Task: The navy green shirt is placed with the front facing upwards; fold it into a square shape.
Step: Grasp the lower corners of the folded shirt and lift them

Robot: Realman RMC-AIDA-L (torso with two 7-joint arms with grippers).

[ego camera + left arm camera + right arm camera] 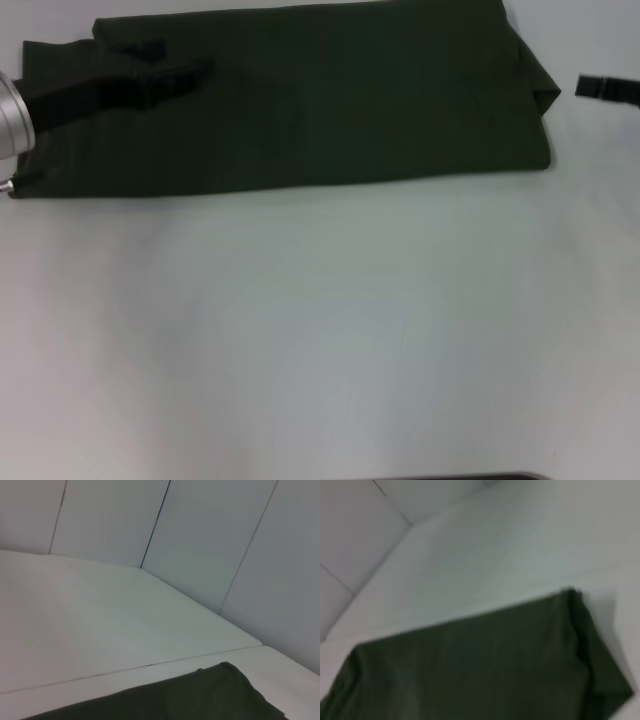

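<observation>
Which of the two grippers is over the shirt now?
The left gripper: its black fingers lie over the left end of the navy green shirt. The right gripper is off the cloth, over the white table.

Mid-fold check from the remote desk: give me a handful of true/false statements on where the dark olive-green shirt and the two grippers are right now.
1. The dark olive-green cotton shirt lies as a long folded band across the far part of the white table. True.
2. The left gripper is over the shirt's left end. True.
3. The right gripper is pressing down on the middle of the shirt. False: it is off the cloth, above the bare table beyond the shirt's right end.
4. The shirt is already a square. False: it is much wider than deep, so the ends are not yet folded in.
5. Cream chest lettering shows on top. False: only plain green fabric is visible.
</observation>
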